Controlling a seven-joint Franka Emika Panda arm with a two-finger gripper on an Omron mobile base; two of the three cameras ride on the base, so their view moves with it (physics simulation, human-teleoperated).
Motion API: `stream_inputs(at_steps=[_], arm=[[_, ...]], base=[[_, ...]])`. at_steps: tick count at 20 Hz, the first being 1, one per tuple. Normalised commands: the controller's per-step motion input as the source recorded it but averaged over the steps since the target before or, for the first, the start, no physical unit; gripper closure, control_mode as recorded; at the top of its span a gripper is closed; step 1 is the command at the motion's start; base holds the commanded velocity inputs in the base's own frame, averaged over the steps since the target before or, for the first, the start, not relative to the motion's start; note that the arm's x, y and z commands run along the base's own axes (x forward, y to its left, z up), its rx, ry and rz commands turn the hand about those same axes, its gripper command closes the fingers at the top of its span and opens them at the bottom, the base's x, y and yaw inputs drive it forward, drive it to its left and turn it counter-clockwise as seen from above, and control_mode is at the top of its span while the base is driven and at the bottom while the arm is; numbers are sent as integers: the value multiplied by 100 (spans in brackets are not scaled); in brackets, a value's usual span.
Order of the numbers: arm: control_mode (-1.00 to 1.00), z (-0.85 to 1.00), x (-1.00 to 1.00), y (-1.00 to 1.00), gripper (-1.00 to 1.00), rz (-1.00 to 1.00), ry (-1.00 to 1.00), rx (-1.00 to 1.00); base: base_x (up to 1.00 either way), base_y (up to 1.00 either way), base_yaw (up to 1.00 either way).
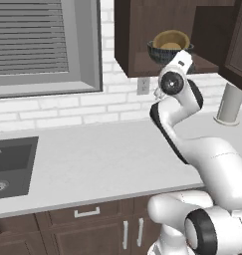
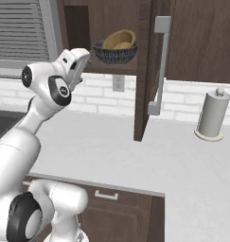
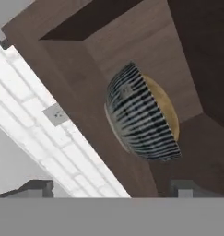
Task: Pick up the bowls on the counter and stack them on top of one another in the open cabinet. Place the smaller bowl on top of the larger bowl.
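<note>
The smaller bowl [image 2: 120, 38], tan-brown, sits inside the larger bowl [image 2: 115, 53], dark grey with ribbed sides, on the shelf of the open cabinet [image 2: 111, 19]. In the left base view the smaller bowl [image 1: 171, 40] likewise rests in the larger bowl [image 1: 162, 54]. My gripper [image 3: 111, 188] is open and holds nothing. It points up at the stacked pair from below and in front of the shelf edge, with the larger bowl [image 3: 138, 120] a short way ahead. The hand [image 2: 75, 60] hangs just below the bowls.
The cabinet door [image 2: 145, 71] stands open to the right of the bowls, with a long handle [image 2: 160, 66]. A paper towel holder [image 2: 212, 116] stands on the counter [image 2: 135, 156] at the right. The sink [image 1: 10, 167] lies at the far left. A wall outlet [image 1: 143, 85] sits under the cabinet.
</note>
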Motion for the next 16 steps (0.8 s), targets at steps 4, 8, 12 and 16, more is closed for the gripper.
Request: stream_inputs(at_steps=[4, 8, 12, 16], arm=[[-100, -100, -100, 0, -100, 0, -10, -18], [-100, -51, -100, 0, -100, 0, -23, -5], [-100, 100, -96, 0, -100, -4, -37, 3], [-100, 23, -19, 0, -100, 4, -6, 2]], base=[[0, 0, 0], [0, 0, 0], [0, 0, 0], [0, 0, 0]])
